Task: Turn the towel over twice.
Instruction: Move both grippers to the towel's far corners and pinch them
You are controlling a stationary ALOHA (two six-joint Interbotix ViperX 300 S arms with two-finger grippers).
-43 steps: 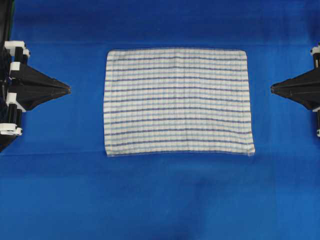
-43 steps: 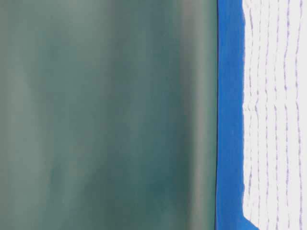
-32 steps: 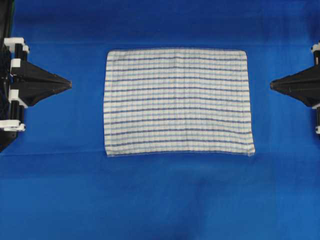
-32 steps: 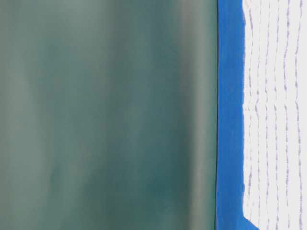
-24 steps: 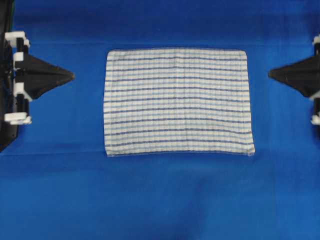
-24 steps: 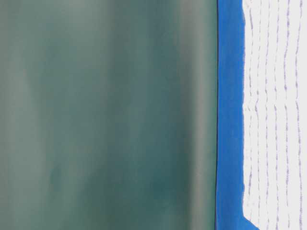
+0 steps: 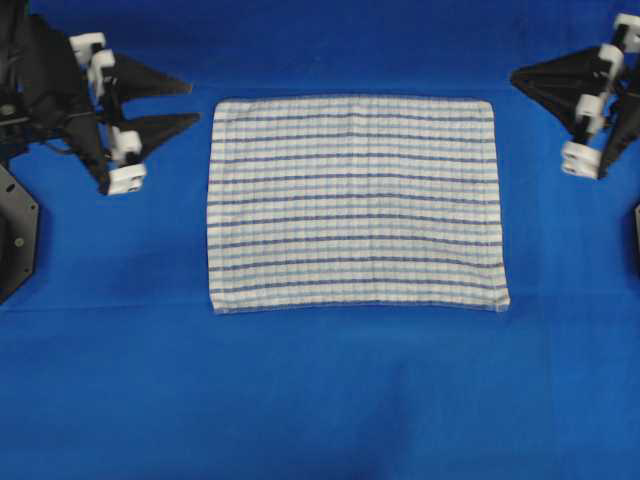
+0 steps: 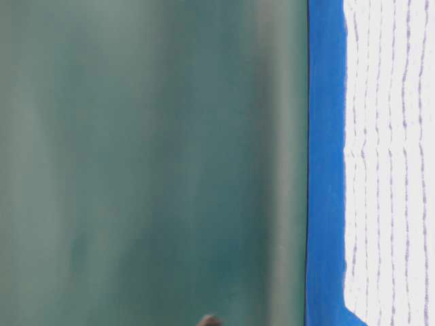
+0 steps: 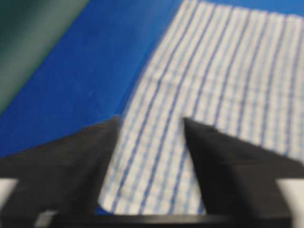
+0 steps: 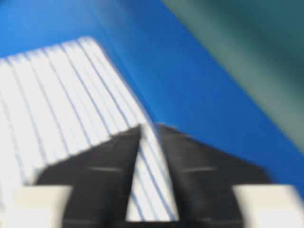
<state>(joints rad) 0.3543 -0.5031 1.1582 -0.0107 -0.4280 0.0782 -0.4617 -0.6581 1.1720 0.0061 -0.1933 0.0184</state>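
Across the middle of the blue-covered surface (image 7: 330,400), seen from overhead: the towel (image 7: 355,203), spread flat, rectangular, long sides running side to side, thin dark-blue and pale-blue stripes along its length. At its far left corner, just beside but apart: left tool (image 7: 195,103), two black pointed fingers spread wide, nothing between them. From the left wrist camera: same tool (image 9: 151,121) with a broad gap, striped cloth showing through the gap and beyond, blue sheet (image 9: 90,71) off to one side. At the far right corner, a little apart from the cloth: right tool (image 7: 514,77), tips overlapping from overhead, hard to read there. From the right wrist camera, blurred: right tool (image 10: 149,126) with fingers parted narrowly, gripping nothing, towel corner beneath and ahead. From table level: towel (image 8: 387,163) lying flat on the blue sheet, dull green backdrop (image 8: 149,163) behind.
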